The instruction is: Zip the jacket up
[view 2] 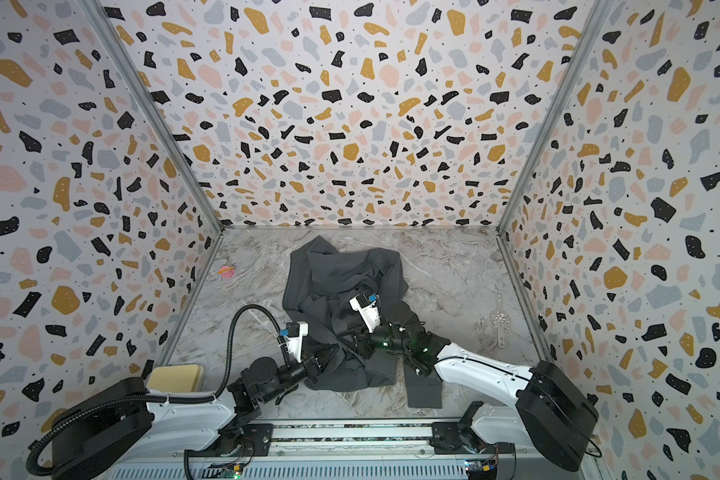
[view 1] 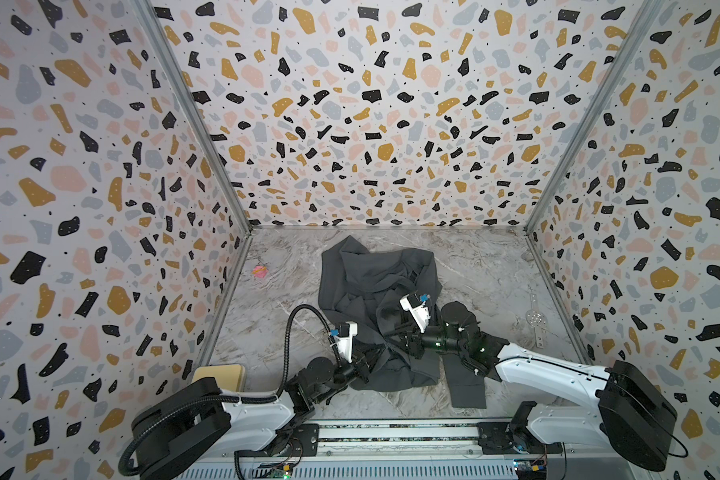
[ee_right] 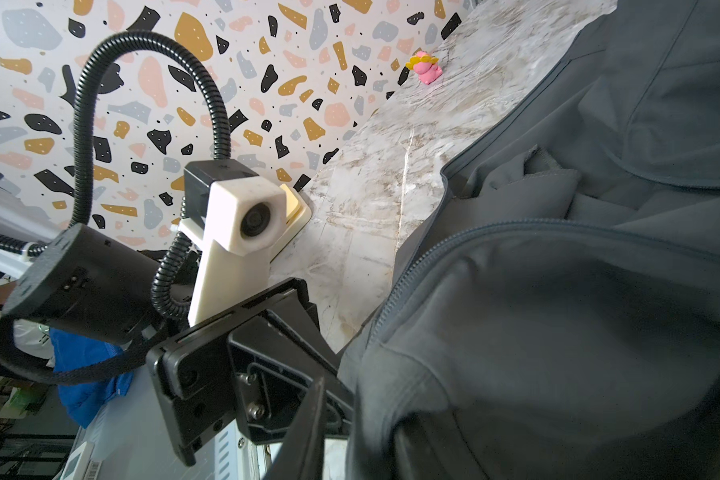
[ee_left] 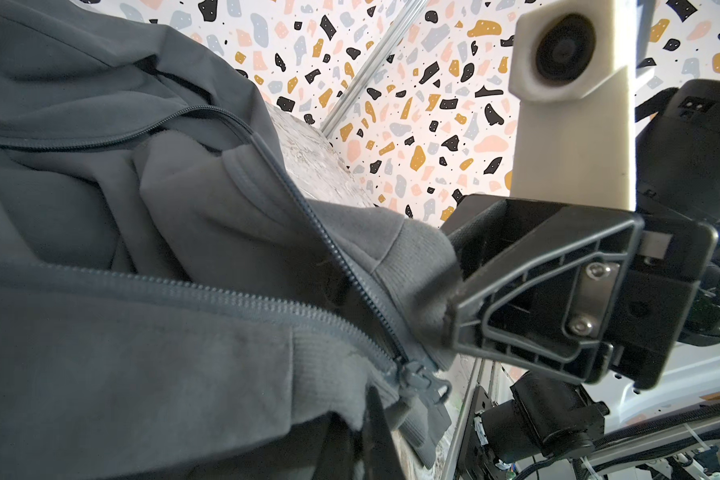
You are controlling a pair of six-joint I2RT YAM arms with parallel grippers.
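The jacket [view 1: 375, 274] lies on the middle of the table [view 1: 487, 257], and one part of it, perhaps a sleeve, reaches toward the near edge under the right arm [view 1: 537, 365]. A small toy [view 1: 260, 271] sits left of it and well apart. A slotted utensil [view 1: 534, 318] lies right of it near the side wall [view 1: 641, 249], and a block [view 1: 219, 374] is in the near left corner.

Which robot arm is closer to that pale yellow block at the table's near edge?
Left. The left arm runs right beside the yellow block; the right arm comes in from the opposite side of the table.
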